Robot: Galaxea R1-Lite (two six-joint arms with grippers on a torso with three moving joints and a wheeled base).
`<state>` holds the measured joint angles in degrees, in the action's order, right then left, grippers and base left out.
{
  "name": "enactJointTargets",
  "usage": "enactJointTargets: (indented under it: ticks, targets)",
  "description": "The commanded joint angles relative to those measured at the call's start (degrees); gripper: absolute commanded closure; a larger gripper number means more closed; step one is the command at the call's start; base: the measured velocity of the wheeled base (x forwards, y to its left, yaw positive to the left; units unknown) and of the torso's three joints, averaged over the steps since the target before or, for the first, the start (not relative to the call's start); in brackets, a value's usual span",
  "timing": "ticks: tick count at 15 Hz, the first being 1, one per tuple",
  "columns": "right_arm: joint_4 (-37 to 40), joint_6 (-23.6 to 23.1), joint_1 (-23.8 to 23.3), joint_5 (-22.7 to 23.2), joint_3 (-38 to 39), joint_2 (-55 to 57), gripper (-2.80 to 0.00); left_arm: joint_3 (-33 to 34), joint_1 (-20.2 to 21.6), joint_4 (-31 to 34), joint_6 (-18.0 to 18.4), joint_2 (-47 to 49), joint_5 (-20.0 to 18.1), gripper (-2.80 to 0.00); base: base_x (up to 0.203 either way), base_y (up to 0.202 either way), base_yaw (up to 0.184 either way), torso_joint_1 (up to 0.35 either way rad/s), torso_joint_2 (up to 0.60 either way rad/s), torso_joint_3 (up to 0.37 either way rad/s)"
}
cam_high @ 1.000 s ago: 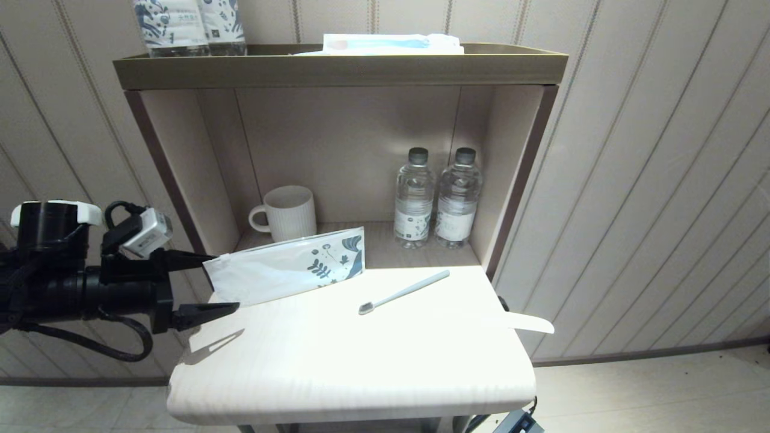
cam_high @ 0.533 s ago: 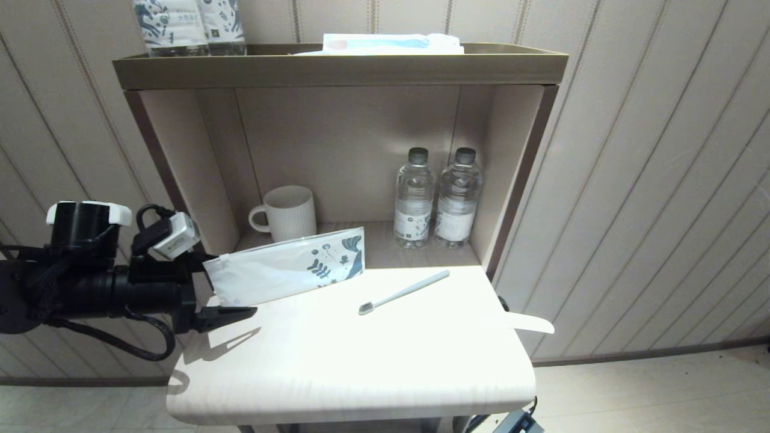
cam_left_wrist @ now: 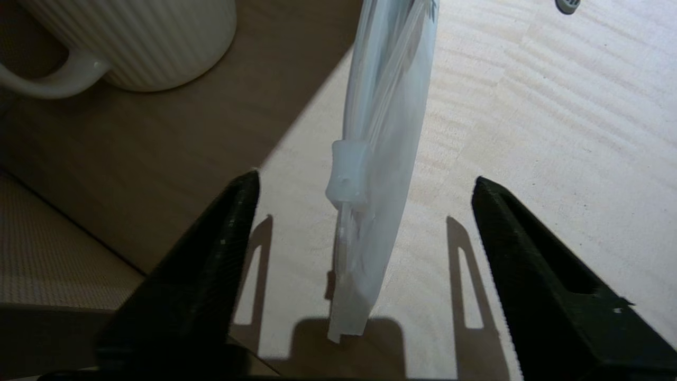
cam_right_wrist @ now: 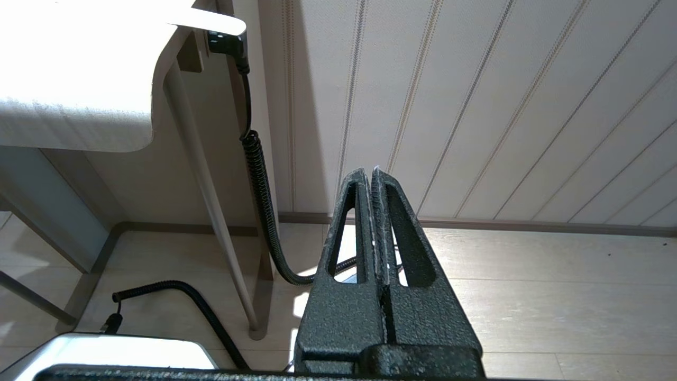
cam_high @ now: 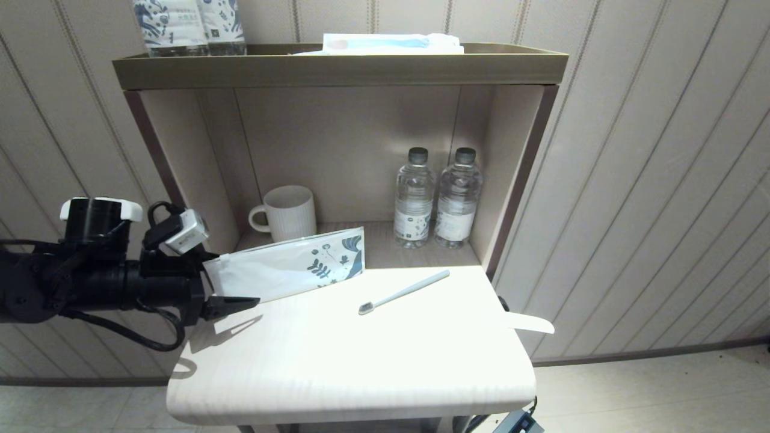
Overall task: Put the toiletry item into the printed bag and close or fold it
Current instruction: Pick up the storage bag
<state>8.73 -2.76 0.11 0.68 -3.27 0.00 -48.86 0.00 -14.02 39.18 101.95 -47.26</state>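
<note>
The left hand (cam_left_wrist: 359, 211), fingers apart, is straddling the slider end of the printed bag (cam_high: 289, 264) to grip its mouth, while the toothbrush (cam_high: 404, 292) is lying just beside the bag on the surface (cam_high: 361, 373), awaiting insertion.

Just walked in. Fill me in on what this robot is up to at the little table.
The left gripper reaches in from the table's left edge, fingers open on either side of the slider end of the printed bag, not gripping it. The bag stands on edge before the mug. The toothbrush lies loose on the table, not yet in the bag. The right gripper hangs shut and idle beside the table, well clear of the floor.
</note>
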Motion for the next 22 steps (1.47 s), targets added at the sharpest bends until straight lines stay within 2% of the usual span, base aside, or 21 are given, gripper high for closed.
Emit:
enactJointTargets:
  ticks: [1,7,12,13,14,17,18,20,22]
  targets:
    - [0.06,-0.05,0.07,0.02,0.02,0.00,0.00,-0.18,0.00,-0.13,0.30,0.96,-0.03,0.00,0.000,0.000,0.000,0.000,0.00,0.000]
    - [0.06,-0.05,0.07,0.02,0.02,0.00,0.00,-0.07,0.00,-0.04,0.19,0.50,-0.64,0.00,0.000,0.000,0.000,0.000,0.00,0.000]
    - [0.05,-0.05,0.07,0.02,0.02,0.00,0.00,1.00,0.00,0.67,-0.54,-4.91,-1.72,0.00,0.000,0.000,0.000,0.000,0.00,0.000]
    - [0.06,-0.05,0.07,0.02,0.02,0.00,0.00,1.11,0.02,0.72,-1.81,-6.59,-2.00,0.00,0.000,0.000,0.000,0.000,0.00,0.000]
    - [0.06,-0.05,-0.02,0.02,0.02,0.00,0.00,1.18,0.06,0.74,-4.58,-8.90,-2.07,0.00,0.000,0.000,0.000,0.000,0.00,0.000]
    - [0.41,-0.06,0.07,0.02,-0.25,0.00,0.00,2.24,0.08,0.77,-18.23,-16.59,-2.01,0.00,0.000,0.000,0.000,0.000,0.00,0.000]
    - [0.60,-0.05,0.07,-0.01,-0.31,0.00,0.00,3.74,0.09,0.76,-19.79,-18.77,-1.99,0.00,0.000,0.000,0.000,0.000,0.00,0.000]
    - [2.35,0.06,0.02,-0.03,-2.96,0.00,0.00,8.28,0.09,0.30,-20.51,-22.69,-1.44,0.00,0.000,0.000,0.000,0.000,0.00,0.000]
    - [7.21,0.79,0.00,0.15,-12.53,0.01,0.00,9.78,0.05,-0.37,-19.95,-23.92,-1.19,0.00,0.000,0.000,0.000,0.000,0.00,0.000]
